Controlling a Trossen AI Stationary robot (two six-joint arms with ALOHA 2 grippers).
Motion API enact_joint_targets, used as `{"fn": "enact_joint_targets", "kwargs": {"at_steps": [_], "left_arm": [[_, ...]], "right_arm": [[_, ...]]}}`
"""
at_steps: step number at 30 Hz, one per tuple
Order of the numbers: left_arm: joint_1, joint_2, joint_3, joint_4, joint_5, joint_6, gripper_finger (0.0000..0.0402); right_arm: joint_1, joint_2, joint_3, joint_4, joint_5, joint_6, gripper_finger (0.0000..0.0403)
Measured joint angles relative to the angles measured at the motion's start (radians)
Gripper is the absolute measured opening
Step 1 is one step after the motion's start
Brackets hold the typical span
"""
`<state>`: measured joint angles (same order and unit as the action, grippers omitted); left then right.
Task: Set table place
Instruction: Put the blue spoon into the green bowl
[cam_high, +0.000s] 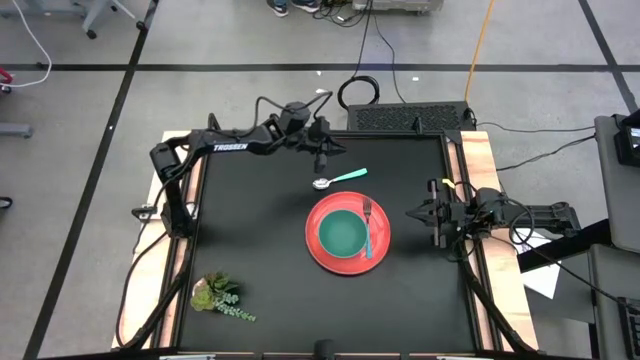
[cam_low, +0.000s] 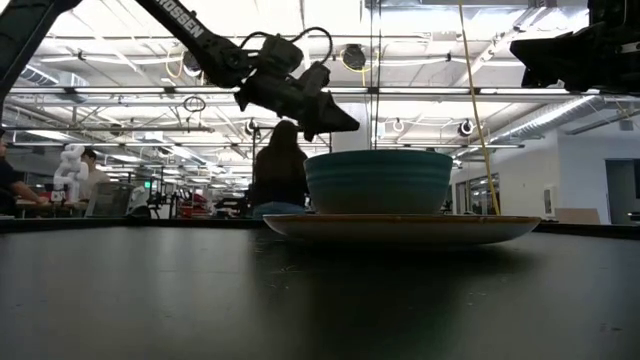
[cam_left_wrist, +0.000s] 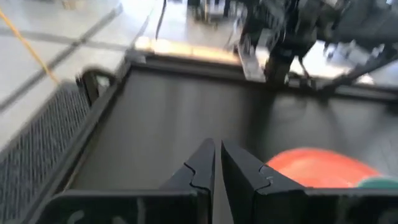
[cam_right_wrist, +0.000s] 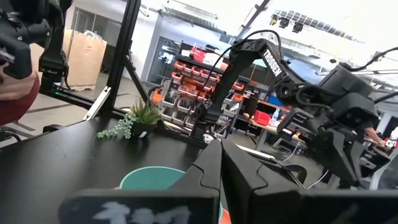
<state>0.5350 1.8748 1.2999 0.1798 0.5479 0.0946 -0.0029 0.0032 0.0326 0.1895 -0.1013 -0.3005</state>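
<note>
A round red plate (cam_high: 322, 256) lies on the black table (cam_high: 250, 230), right of its middle. A teal-green bowl (cam_high: 343, 234) stands on the plate. A blue-handled fork (cam_high: 369, 232) lies on the plate's right rim. A teal-handled spoon (cam_high: 340, 180) lies flat on the table just beyond the plate's far edge. My left gripper (cam_high: 323, 162) hangs shut above the table over the spoon's bowl end, and nothing is between its fingers (cam_left_wrist: 202, 167). My right gripper (cam_high: 414, 212) waits shut at the table's right edge, and it is also shut and bare in its wrist view (cam_right_wrist: 219, 163).
A leafy plant sprig (cam_high: 220, 295) lies at the near left. A dark mesh box (cam_high: 410, 118) stands beyond the far edge. Pale wooden strips (cam_high: 480, 180) run along the left and right sides. The black top is bare left of the plate. A person (cam_low: 280, 165) stands behind the table.
</note>
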Motion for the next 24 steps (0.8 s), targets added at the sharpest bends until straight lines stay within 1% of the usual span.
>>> {"fn": "enact_joint_targets", "kwargs": {"at_steps": [4,8,14,19,21,24], "left_arm": [[-0.012,0.0,0.09,-0.228,-0.072,0.102,0.0033],[-0.027,0.0,0.152,-0.352,-0.085,0.157,0.0033],[-0.037,0.006,0.161,-0.389,-0.068,0.212,0.0033],[-0.045,0.019,0.161,-0.399,-0.066,0.198,0.0033],[-0.046,0.03,0.163,-0.415,-0.081,0.192,0.0033],[-0.045,0.055,0.203,-0.5,-0.126,0.183,0.0033]], "right_arm": [[0.0,0.0,0.0,0.008,0.0,-0.003,0.0],[0.0,0.0,0.0,0.009,0.0,-0.003,0.0],[0.0,0.0,0.0,0.007,0.0,-0.002,0.0],[0.0,0.004,0.0,0.0,0.0,-0.002,0.0],[0.0,0.004,0.0,0.0,0.0,-0.003,0.0],[0.0,0.004,0.0,0.001,0.0,-0.005,0.0]]}}
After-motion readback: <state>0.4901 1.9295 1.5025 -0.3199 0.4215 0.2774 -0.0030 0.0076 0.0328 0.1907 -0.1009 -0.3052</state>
